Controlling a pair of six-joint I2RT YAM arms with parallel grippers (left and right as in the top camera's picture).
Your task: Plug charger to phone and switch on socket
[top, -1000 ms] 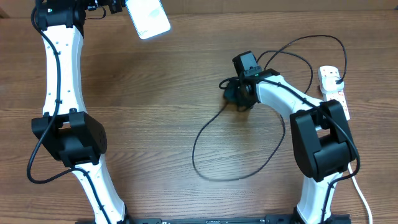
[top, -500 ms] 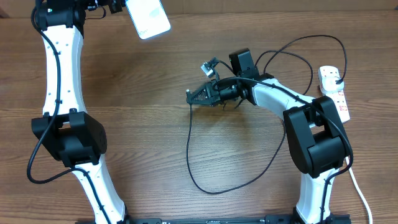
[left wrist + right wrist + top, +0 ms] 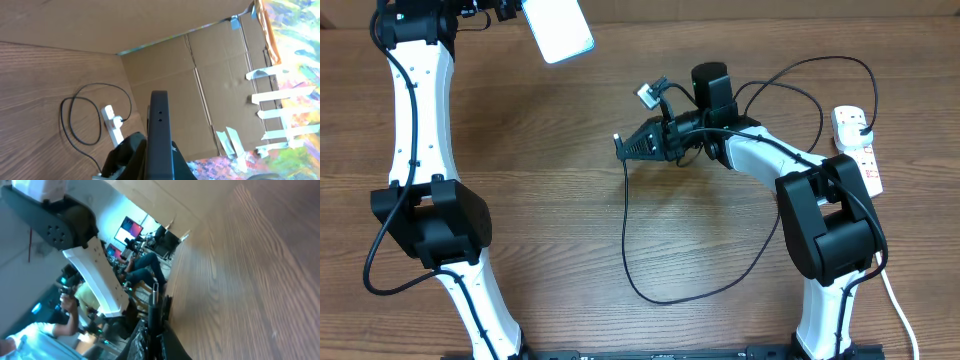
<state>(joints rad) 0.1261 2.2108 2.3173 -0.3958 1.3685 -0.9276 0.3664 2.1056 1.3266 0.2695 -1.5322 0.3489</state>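
left claw (image 3: 512, 9) pinches phone (image 3: 557, 28), cut off by top edge | right claw (image 3: 624, 148) pinches charger (image 3: 625, 230), tip barely discernible

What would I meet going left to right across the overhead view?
left arm → phone → right claw → socket

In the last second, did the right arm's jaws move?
Yes. The right gripper, jaws shut on the charger, has swung left, away from the socket.
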